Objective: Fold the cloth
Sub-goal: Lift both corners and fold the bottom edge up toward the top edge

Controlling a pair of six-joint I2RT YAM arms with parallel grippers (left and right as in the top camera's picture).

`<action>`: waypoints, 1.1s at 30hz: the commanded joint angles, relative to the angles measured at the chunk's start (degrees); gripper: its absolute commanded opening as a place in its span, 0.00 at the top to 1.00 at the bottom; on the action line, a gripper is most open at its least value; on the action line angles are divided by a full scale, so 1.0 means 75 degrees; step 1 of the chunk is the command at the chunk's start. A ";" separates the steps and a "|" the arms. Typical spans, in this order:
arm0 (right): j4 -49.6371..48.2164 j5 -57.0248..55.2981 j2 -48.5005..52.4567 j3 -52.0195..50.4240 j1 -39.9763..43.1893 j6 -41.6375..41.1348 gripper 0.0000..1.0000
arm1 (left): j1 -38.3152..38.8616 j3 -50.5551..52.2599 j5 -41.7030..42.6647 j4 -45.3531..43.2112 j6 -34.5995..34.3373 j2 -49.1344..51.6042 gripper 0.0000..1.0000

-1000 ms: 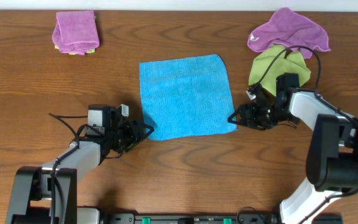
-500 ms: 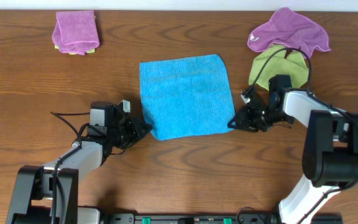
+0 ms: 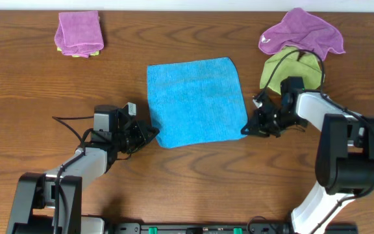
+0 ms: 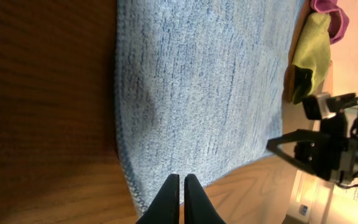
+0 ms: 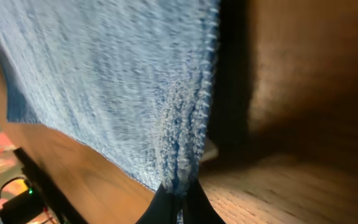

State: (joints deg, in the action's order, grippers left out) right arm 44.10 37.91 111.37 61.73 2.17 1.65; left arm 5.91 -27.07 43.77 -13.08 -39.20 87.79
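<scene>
**Gripping the cloth at one near corner, both grippers closed**

You have the cloth [image 3: 197,101] lying spread flat on the table [image 3: 187,188], a sky-blue square with its two near corners toward the arms.

Your right gripper [image 3: 244,129] sits at the cloth's near right corner. In the right wrist view its fingers [image 5: 166,202] are pressed together on the hemmed edge, and the fabric bunches into a ridge that rises straight from the tips, so it is pinching the cloth there.

Your left gripper [image 3: 153,134] sits at the cloth's near left corner. In the left wrist view its fingers [image 4: 171,196] are drawn together with only a thin dark line between them, the tips lying over the cloth just inside the corner. You cannot tell from that view whether any fabric is caught between them.

Beyond the cloth's far left corner lies a folded purple cloth [image 3: 78,32]. Off its far right corner lies a crumpled purple cloth [image 3: 302,31], overlapping a yellow-green cloth [image 3: 284,68] just right of the cloth's right edge.
</scene>
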 commanded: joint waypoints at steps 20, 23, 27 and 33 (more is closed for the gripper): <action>0.0041 -0.0443 -0.0335 0.0291 -0.0195 -0.0102 0.98 | 0.0682 -0.0114 -0.0385 0.0965 0.0568 0.0146 0.45; 0.0041 -0.0495 -0.0335 0.0291 -0.0254 -0.0102 0.99 | 0.0691 -0.0114 -0.0379 0.0962 0.0420 0.0146 0.55; 0.0052 -0.0522 -0.0335 0.0291 -0.0274 -0.0102 0.98 | 0.0691 -0.0111 -0.0519 0.0962 0.0420 0.0172 0.68; 0.0216 -0.0522 -0.0335 0.0291 -0.0318 -0.0102 0.98 | 0.0694 -0.0114 -0.0297 0.0548 0.0309 0.0667 0.70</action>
State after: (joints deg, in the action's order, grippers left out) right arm 45.39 33.82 109.95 63.26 0.54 1.48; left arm 11.00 -27.35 41.58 -8.19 -36.25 90.80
